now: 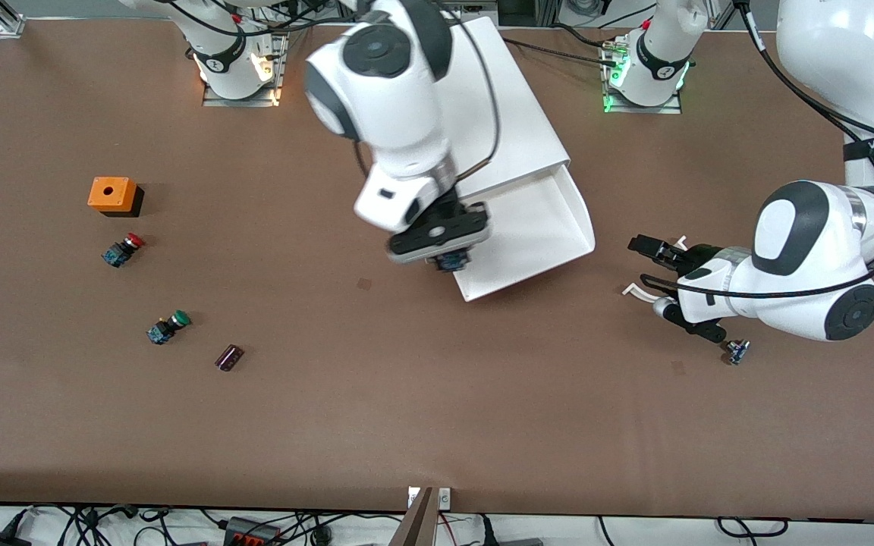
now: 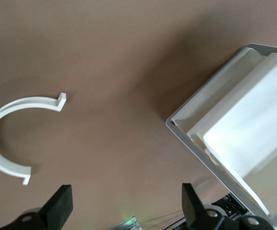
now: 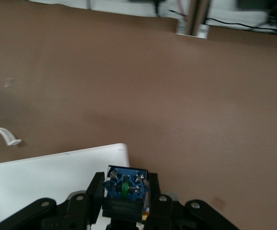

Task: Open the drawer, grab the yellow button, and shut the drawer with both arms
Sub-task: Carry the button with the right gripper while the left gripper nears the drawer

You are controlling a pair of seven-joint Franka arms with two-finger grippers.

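So the right pincer [image 1: 448,254] is clamped on the button [image 3: 125,189], up over the corner of the pulled-out drawer [image 1: 536,235]. The left pincer [image 1: 653,284] is spread wide with nothing in it, high over the counter [image 1: 407,409] beside the drawer, toward the left arm's end.

A high front camera faced both robot bases across the desk [image 1: 437,425]. Each wrist camera looked closely down; all three views shared the drawer [image 1: 536,235] [image 2: 210,120] [image 3: 47,177].
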